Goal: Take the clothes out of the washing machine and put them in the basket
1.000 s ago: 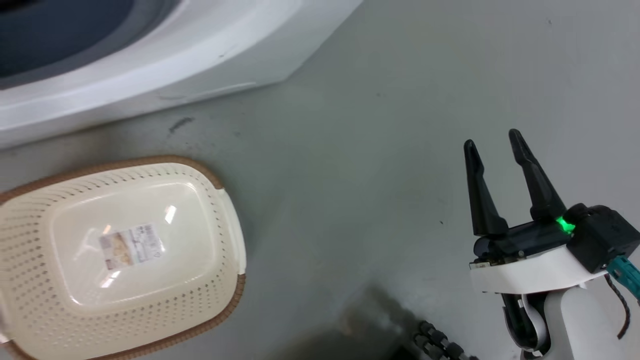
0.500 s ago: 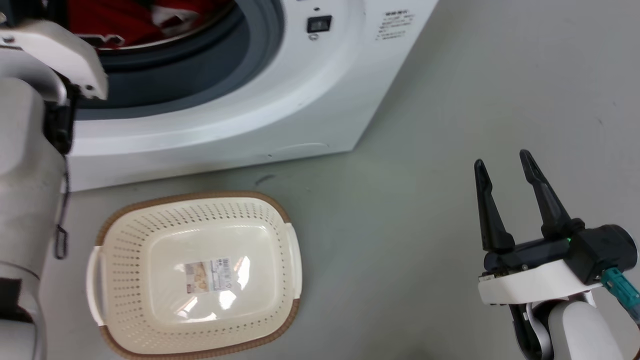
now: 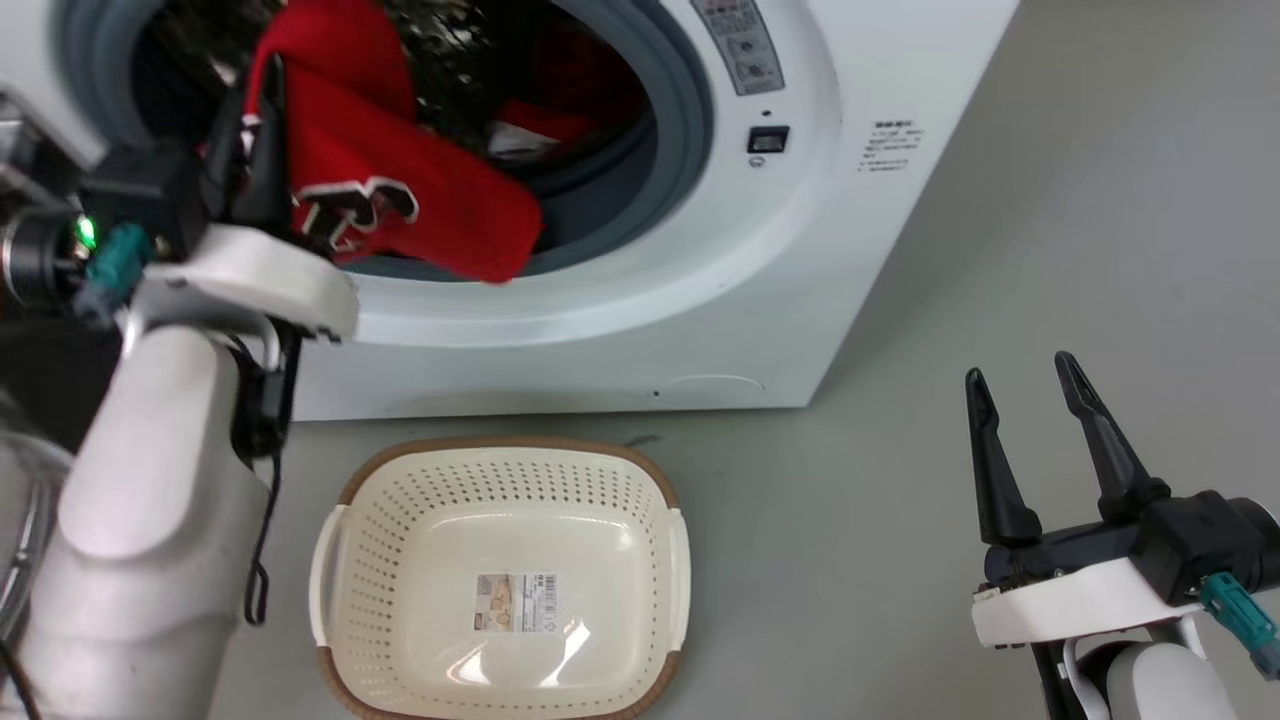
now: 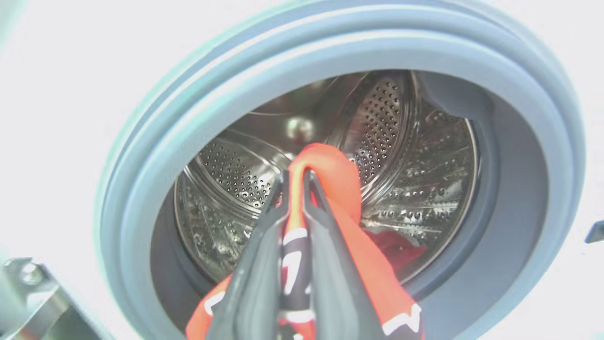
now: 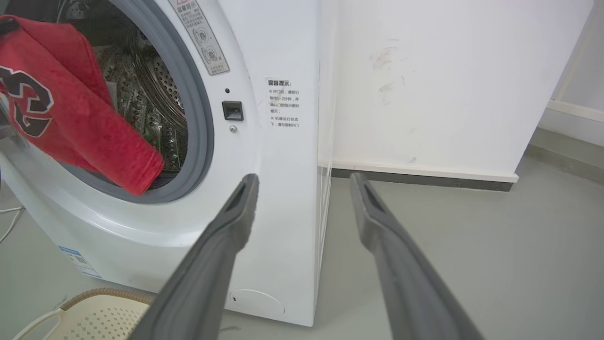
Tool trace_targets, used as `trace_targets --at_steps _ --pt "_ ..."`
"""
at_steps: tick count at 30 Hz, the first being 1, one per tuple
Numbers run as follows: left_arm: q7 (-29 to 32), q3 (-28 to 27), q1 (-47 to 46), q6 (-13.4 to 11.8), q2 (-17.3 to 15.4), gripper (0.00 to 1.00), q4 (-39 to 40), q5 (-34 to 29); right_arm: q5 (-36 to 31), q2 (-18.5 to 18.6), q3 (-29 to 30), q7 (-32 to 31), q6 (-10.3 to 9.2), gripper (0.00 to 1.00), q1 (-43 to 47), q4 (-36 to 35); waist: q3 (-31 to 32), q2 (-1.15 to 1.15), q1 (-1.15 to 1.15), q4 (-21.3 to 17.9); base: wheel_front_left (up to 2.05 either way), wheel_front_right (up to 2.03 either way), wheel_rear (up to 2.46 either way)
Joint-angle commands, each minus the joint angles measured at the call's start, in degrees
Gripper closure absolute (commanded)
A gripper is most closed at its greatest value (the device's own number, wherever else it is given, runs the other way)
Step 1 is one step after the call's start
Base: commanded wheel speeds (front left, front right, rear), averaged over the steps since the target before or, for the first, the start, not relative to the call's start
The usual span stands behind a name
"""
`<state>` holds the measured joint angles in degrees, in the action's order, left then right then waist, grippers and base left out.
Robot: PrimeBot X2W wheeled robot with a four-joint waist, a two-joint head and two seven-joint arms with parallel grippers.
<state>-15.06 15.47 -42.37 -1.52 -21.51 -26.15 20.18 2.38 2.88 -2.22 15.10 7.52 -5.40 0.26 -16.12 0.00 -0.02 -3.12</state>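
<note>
The white washing machine (image 3: 800, 250) stands with its porthole open. My left gripper (image 3: 255, 112) is at the porthole mouth, shut on a red garment (image 3: 420, 200) with black-and-white lettering, which hangs out over the grey rim. In the left wrist view the left gripper (image 4: 296, 175) pinches a fold of this garment (image 4: 335, 174) in front of the steel drum. A second red piece (image 3: 565, 85) lies deeper in the drum. The cream basket (image 3: 500, 447) sits on the floor below the porthole, with only a label inside. My right gripper (image 3: 1020, 368) is open over the floor at the lower right.
Grey floor (image 3: 1050, 200) spreads to the right of the machine. In the right wrist view the right gripper (image 5: 303, 177) faces the machine's corner (image 5: 283, 165), with a white wall (image 5: 424, 85) and dark skirting behind. A metal door hinge (image 4: 28, 283) sits left of the porthole.
The head camera has tilted up, so the whole picture shifted: the porthole, the red garment and the left arm have come into view. The right gripper stays open.
</note>
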Motion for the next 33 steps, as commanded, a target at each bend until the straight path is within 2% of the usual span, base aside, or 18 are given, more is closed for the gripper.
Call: trace_targets --at_steps 1,10,16,23,33 --pt "-0.16 -0.44 1.02 0.18 0.41 1.00 0.96 -0.45 -0.27 0.00 0.07 0.10 -0.06 0.00 0.83 0.12 1.89 0.00 0.02 1.83 0.00 0.00 0.00" --pt "-0.17 -3.58 13.20 2.60 3.59 1.00 9.65 -3.42 -0.67 0.00 0.10 0.10 -0.06 0.00 2.18 0.36 4.61 0.00 0.02 4.70 0.00 0.00 0.00" --pt "-0.16 -3.96 21.84 4.10 4.71 1.00 11.69 -3.93 -0.88 0.00 0.33 0.10 -0.06 0.00 2.79 0.34 4.53 0.00 0.02 5.79 0.00 0.00 0.00" --pt "-0.16 -3.40 26.42 5.41 5.48 1.00 6.89 -4.98 -1.55 0.00 0.16 0.10 -0.06 0.00 1.61 -0.13 1.44 0.00 0.02 5.98 0.00 0.00 0.00" --pt "-0.16 -4.58 20.83 6.80 8.14 1.00 -6.09 -7.44 -4.46 0.00 0.79 0.10 -0.06 0.00 -1.81 -2.54 -9.43 0.00 0.02 4.40 0.00 0.00 0.00"
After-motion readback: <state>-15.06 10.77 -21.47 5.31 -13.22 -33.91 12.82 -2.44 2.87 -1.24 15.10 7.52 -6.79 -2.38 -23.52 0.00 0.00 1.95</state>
